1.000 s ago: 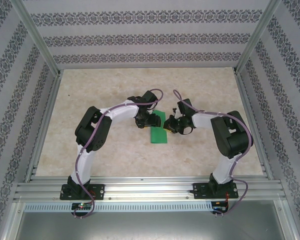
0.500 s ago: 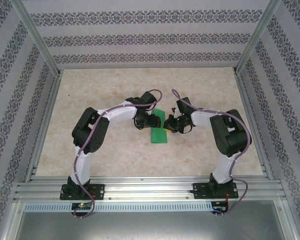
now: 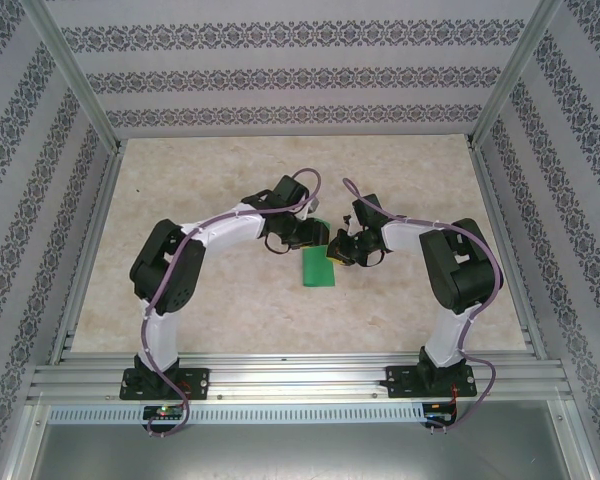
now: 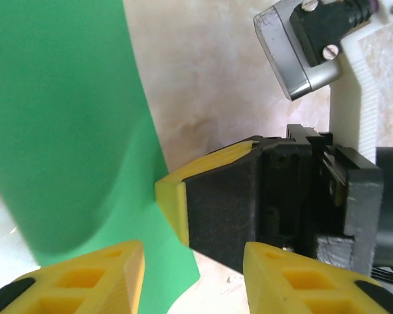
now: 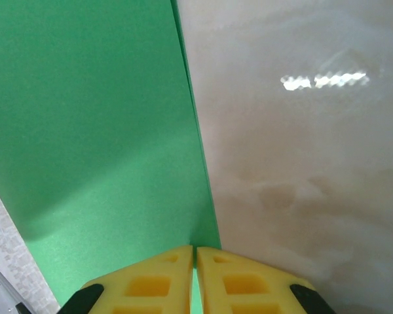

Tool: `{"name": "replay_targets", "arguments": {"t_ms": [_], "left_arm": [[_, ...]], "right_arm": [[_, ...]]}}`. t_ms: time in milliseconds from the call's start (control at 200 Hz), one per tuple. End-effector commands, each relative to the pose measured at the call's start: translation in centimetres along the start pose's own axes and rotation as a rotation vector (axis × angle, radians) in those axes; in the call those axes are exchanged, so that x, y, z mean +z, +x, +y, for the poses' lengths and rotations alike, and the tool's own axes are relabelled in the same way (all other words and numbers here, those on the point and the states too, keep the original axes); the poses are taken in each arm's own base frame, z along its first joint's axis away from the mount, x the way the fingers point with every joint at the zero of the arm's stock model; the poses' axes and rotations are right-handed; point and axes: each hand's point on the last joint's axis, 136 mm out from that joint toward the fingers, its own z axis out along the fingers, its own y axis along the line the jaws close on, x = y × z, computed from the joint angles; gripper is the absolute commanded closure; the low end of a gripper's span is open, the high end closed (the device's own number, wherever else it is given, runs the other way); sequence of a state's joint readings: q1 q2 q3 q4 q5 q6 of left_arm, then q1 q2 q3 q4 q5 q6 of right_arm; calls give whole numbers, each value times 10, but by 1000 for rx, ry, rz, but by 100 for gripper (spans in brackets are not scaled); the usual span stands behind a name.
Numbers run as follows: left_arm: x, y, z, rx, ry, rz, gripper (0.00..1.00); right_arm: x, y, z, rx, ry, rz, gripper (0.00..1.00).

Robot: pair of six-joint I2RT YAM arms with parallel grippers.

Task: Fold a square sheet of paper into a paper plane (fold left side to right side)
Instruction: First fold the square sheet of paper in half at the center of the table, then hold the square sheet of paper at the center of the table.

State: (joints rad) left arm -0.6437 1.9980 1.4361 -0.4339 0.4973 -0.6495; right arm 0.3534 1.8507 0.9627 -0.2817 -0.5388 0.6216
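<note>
Green, matte, folded to a narrow strip: square sheet of paper [image 3: 319, 266]; lies near the middle of the beige marbled table [image 3: 200, 300], long way running near to far, between the two grippers; seen from the left wrist [image 4: 65, 131], bows upward in a soft curve rather than lying flat; from the right wrist [image 5: 98, 131], shows two layers stacked along its right edge. Left gripper [image 3: 308, 236] over the strip's far end; yellow fingers [image 4: 85, 278] spread apart, released, clamping nothing; green running down behind the left finger, with the paper's lower corner showing in the gap. Right gripper [image 3: 338, 252] at the strip's right edge, just beside the left one; clenched, fingers [image 5: 150, 278] pressed together to a hairline seam, a sliver of green in that seam, pressing the paper down by its edge; from the left wrist, meets that edge with its yellow tip [image 4: 209, 209]. Right wrist camera [image 4: 295, 52], grey and boxy, just above it. Arms bent inward from their bases toward the strip.
</note>
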Motion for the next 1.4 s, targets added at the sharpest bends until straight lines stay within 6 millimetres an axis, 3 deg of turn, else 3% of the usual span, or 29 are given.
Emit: {"name": "replay_targets", "arguments": {"t_ms": [0, 415, 649, 784, 919, 1069, 1399], "left_arm": [[17, -1, 2, -18, 56, 18, 55], [34, 19, 70, -73, -153, 58, 54], [38, 27, 87, -85, -192, 75, 54], [41, 35, 94, -96, -198, 88, 54], [45, 43, 99, -99, -201, 102, 52], [52, 46, 99, -108, -187, 101, 52], [55, 47, 98, -100, -196, 110, 51]], "right_arm": [[10, 14, -35, 25, 143, 34, 87], [11, 15, -37, 26, 152, 38, 87], [11, 15, -38, 20, 148, 38, 87], [0, 5, -12, -20, 42, -1, 87], [-31, -17, 23, -56, -89, -88, 86], [-55, -39, 42, -72, -139, -159, 86], [-22, -64, 59, -36, -179, -116, 88]]}}
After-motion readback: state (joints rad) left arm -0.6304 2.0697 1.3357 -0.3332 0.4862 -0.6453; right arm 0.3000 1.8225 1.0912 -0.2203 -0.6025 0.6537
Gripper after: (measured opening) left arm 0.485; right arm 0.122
